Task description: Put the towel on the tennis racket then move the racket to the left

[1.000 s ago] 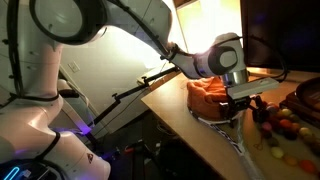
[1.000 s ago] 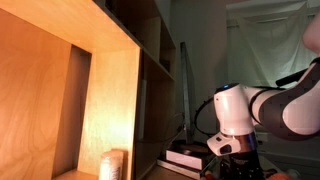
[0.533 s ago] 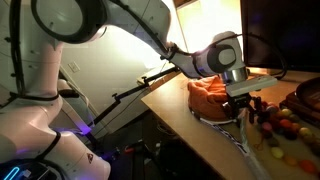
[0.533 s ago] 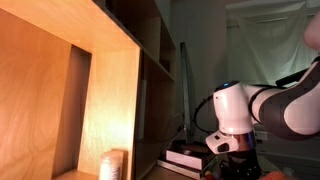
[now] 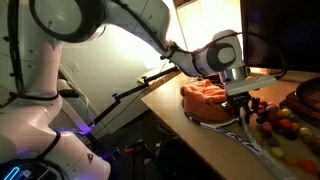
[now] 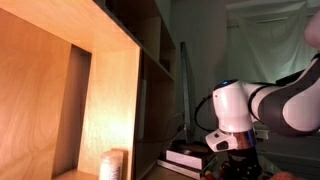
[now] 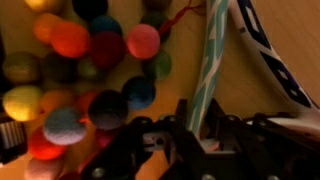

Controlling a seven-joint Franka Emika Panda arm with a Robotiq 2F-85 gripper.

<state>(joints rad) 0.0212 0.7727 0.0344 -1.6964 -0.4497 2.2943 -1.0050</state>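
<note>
The tool (image 7: pixel 200 128) is closed narrowly on the tennis racket (image 7: pixel 208 60), its fingers pinching the striped shaft from both sides. In an exterior view the towel (image 5: pixel 205 93) lies bunched on the racket's oval head, which rests on the worktop (image 5: pixel 172 104). A cluster of coloured balls (image 7: pixel 70 70) sits just beside the shaft.

In an exterior view I look from above, down past the arm (image 5: pixel 130 30) to the worktop (image 5: pixel 200 135) edge. In an exterior view I look past a wooden shelf unit (image 6: pixel 90 90) at the arm's wrist (image 6: pixel 235 105), farther off and dim. My wrist view sits close above the worktop, with the pincer (image 7: pixel 198 125) at its bottom edge and the tennis racket (image 7: pixel 209 60) just beneath. Both exterior views share that wrist.
</note>
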